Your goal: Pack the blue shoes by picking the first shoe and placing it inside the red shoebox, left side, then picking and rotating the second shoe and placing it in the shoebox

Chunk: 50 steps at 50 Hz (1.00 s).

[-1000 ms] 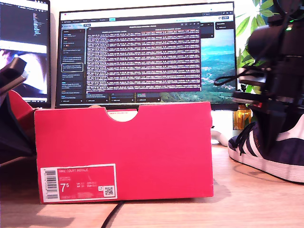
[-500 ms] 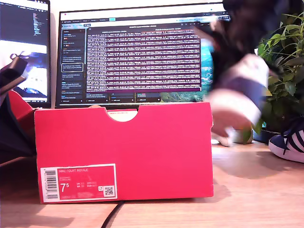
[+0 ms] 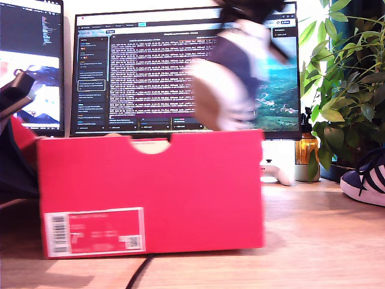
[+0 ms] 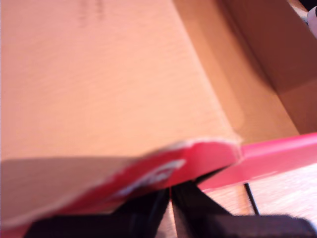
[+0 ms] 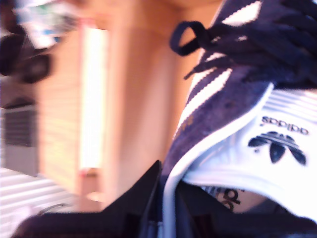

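**Navy sneaker hangs over open red box**

While one dark navy suede sneaker with white stripes (image 3: 231, 81) hangs blurred in the air above the large bright red cardboard shoebox (image 3: 150, 192), we see it over the end of the box that lies toward the exterior view's right, its pale sole turned outward. Our second gripper (image 5: 168, 203) has its jaws clamped on the shoe's white-lined collar, the dark laces and white stripes showing beyond the fingers. Our first gripper (image 4: 171, 198) has its jaws drawn together on a red cardboard flap (image 4: 163, 173) at the box's edge, with the bare brown inside of the box beyond it. The second navy sneaker (image 3: 364, 180) rests on the light wooden tabletop (image 3: 319, 241), well apart from the box, at the exterior view's right edge. Behind the box stands a wide computer monitor (image 3: 180, 66) full of text, and beside it, toward the exterior view's right, a leafy green plant (image 3: 343, 90). A black cable (image 3: 141, 274) runs out from under the box's front.
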Motion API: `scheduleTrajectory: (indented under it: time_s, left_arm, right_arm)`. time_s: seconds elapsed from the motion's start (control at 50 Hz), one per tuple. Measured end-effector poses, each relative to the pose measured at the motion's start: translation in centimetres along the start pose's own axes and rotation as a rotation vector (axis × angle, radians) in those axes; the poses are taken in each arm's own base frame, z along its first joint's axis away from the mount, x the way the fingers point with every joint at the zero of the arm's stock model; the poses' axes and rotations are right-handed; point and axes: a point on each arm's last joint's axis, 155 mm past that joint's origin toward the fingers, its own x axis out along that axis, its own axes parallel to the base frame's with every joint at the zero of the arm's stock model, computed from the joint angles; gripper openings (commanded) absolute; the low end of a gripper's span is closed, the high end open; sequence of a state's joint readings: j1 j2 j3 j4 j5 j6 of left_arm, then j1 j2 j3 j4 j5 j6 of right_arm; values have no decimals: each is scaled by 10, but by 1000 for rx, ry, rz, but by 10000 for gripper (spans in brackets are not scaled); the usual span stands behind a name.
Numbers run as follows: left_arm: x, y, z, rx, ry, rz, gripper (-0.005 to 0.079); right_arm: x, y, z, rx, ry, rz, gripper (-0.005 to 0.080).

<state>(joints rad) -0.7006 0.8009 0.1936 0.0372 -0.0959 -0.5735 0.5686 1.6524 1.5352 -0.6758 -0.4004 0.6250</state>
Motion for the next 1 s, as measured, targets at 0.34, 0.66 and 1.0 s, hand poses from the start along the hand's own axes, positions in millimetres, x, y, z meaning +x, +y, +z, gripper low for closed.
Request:
scheduleTrajectory:
  time_s: [0.34, 0.66, 1.0]
  left_arm:
    - [0, 0, 0, 0, 0, 0, -19]
    - [0, 0, 0, 0, 0, 0, -19]
    - [0, 0, 0, 0, 0, 0, -19]
  right_arm:
    - [21, 35, -13, -75, -49, -4, -13]
    - [84, 0, -26, -34, 24, -86, -13]
    - [125, 1, -49, -33, 61, -92, -13]
